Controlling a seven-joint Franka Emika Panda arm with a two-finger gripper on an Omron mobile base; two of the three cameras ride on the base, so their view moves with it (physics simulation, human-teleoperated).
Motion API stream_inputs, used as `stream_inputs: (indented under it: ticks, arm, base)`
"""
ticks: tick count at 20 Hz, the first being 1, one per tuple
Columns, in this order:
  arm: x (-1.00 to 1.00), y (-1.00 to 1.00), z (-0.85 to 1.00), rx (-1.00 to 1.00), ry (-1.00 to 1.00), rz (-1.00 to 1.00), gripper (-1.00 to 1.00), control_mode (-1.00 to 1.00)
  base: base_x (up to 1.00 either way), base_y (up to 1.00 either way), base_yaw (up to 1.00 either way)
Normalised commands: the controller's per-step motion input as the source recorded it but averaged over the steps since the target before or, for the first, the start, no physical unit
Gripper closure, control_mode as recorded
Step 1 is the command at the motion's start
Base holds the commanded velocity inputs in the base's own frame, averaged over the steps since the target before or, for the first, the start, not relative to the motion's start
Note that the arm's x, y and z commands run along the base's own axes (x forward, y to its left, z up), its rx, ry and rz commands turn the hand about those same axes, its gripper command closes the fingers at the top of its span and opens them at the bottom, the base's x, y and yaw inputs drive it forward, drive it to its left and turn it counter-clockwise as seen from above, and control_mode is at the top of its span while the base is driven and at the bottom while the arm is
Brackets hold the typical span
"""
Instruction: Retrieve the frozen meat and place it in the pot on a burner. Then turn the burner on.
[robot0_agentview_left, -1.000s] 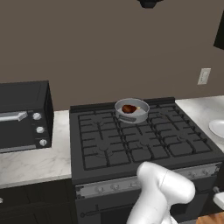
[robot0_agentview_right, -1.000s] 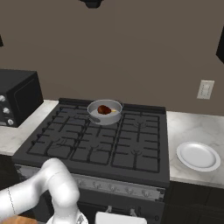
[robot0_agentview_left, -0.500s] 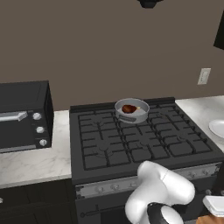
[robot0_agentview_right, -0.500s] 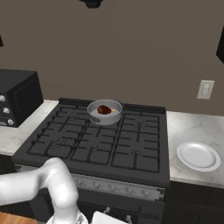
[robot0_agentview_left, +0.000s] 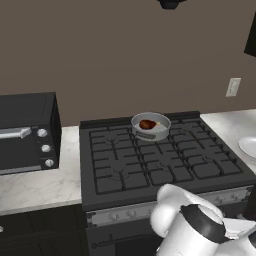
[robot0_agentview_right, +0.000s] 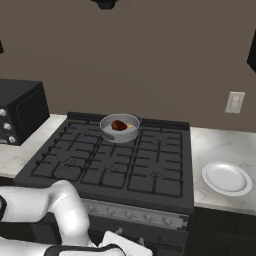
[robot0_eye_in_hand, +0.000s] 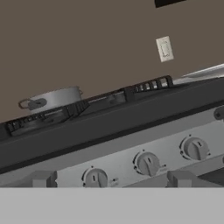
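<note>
The frozen meat (robot0_agentview_left: 147, 124) (robot0_agentview_right: 118, 125), a small reddish-brown drumstick, lies inside the grey pot (robot0_agentview_left: 150, 127) (robot0_agentview_right: 120, 128) (robot0_eye_in_hand: 54, 99). The pot rests on the back middle burner (robot0_agentview_left: 150, 136) of the black stove. My gripper (robot0_eye_in_hand: 112, 179) hangs low in front of the stove's grey control panel, open, its fingertips (robot0_eye_in_hand: 43, 178) wide apart with nothing between them. It faces a row of round knobs (robot0_eye_in_hand: 148, 163), the closest one just above the gap between the fingers. My white arm (robot0_agentview_left: 185, 225) (robot0_agentview_right: 60, 205) is folded down below the stove's front edge.
A black toaster oven (robot0_agentview_left: 25, 132) stands on the marble counter left of the stove. A white plate (robot0_agentview_right: 226, 178) lies on the counter to the right, under a wall outlet (robot0_agentview_right: 234, 102). Other burners with grate bars (robot0_agentview_right: 150, 165) surround the pot.
My arm has risen further into view and swung toward the stove's front panel. The pot and the meat in it have not moved.
</note>
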Motion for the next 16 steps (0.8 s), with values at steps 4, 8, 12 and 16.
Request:
stream_inputs:
  ticks: [4, 8, 12, 16]
  arm:
    - [0.20, 0.00, -0.02, 0.00, 0.00, 0.00, -1.00, -1.00]
    - [0.09, 0.00, -0.06, 0.00, -0.02, 0.00, -1.00, -1.00]
    - [0.02, 0.00, -0.17, 0.00, -0.04, 0.00, -1.00, -1.00]
    - [0.00, 0.07, -0.18, 0.00, -0.07, 0.00, -1.00, -1.00]
  base:
    - [0.00, 0.00, 0.00]
    - [0.00, 0.00, 0.00]
    - [0.00, 0.00, 0.00]
    - [0.00, 0.00, 0.00]
